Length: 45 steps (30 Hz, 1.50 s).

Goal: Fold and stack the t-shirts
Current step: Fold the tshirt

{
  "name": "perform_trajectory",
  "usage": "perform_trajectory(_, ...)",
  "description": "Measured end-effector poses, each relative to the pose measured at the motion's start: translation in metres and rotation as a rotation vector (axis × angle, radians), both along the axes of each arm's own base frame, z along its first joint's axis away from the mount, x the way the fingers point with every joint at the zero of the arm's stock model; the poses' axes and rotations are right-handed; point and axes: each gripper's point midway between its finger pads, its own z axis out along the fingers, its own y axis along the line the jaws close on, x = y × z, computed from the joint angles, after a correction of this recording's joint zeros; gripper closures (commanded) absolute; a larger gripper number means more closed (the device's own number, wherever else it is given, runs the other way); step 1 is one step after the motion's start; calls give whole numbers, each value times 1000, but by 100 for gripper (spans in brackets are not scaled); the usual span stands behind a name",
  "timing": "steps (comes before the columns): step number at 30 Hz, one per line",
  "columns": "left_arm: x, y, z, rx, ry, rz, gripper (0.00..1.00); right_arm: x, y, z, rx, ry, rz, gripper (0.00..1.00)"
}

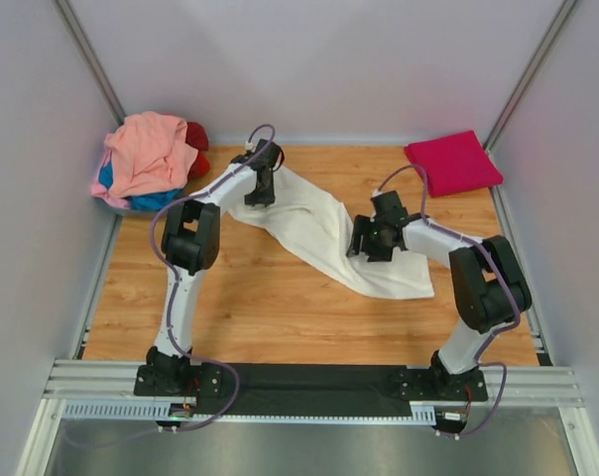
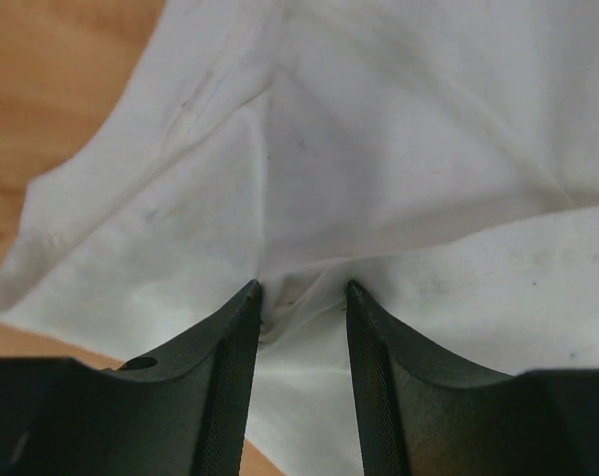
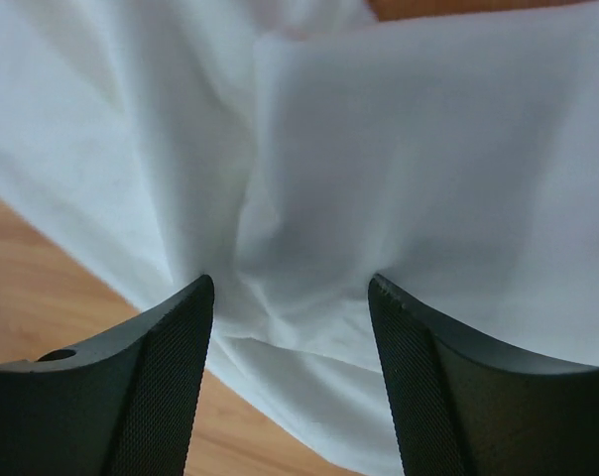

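No readable text, labels or numbers anywhere.

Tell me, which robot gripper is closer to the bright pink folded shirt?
Right. The right gripper is over the cream-white shirt, just in front and left of the magenta shirt; the left gripper is far across the table, by the heap of shirts.

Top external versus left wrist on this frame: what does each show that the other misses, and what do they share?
Only top external: the folded magenta t-shirt, the heap of salmon-pink t-shirt, blue t-shirt and red t-shirt, and the right gripper. Only left wrist: cloth puckered between the fingers of the left gripper. Both: the cream-white t-shirt and the wooden table.
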Motion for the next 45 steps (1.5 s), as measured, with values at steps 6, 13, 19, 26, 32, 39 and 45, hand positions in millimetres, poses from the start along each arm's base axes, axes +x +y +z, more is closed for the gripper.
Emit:
perform_trajectory(6,72,-52,7,-118,-70,-169,46,-113,114,7,132,59,304,30)
perform_trajectory(13,81,-98,26,-265,-137,-393,27,-206,143,29,77,164,479,27)
perform_trajectory(19,82,-111,96,-293,-262,-472,13,-154,134,105,19,-47,372,23)
perform_trajectory(26,45,-78,247,-268,-486,-425,15,-76,78,133,12,-157,152,28)
perform_trajectory(32,-78,-21,298,-297,-542,-359,18,20,53,127,50,-148,29,39)
perform_trajectory(39,-192,7,220,-279,-371,-358,22,147,60,96,145,-158,-22,41)
perform_trajectory(45,-248,31,173,-228,-243,-354,21,189,62,39,153,-97,-37,46)
